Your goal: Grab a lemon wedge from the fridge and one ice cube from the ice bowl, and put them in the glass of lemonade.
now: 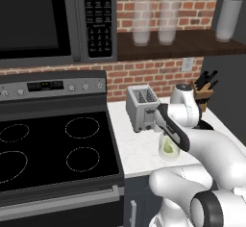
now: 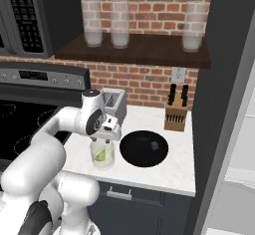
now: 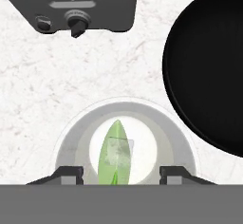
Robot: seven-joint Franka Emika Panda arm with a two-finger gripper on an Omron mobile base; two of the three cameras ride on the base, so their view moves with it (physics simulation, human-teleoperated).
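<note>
The glass of lemonade (image 3: 71, 137) stands on the white counter between the toaster and the ice bowl (image 2: 143, 148). A yellow-green lemon wedge (image 3: 116, 132) lies inside it, with a pale, see-through ice cube (image 3: 124, 153) against it. My gripper (image 3: 124, 173) hangs just above the glass (image 2: 103, 155), open, its fingertips (image 3: 71, 172) spread to either side of the rim and holding nothing. From the left base the wedge (image 1: 167, 146) shows through the glass (image 1: 168, 150) under my hand. One tiny cube (image 2: 154, 143) sits in the black bowl. The fridge (image 2: 221, 109) rises at the right.
A grey toaster (image 2: 113, 104) stands behind the glass near the brick wall, and a knife block (image 2: 177, 115) behind the bowl. The black stove top (image 1: 53, 144) lies to the left. Frosted glasses (image 2: 119, 25) line the shelf overhead.
</note>
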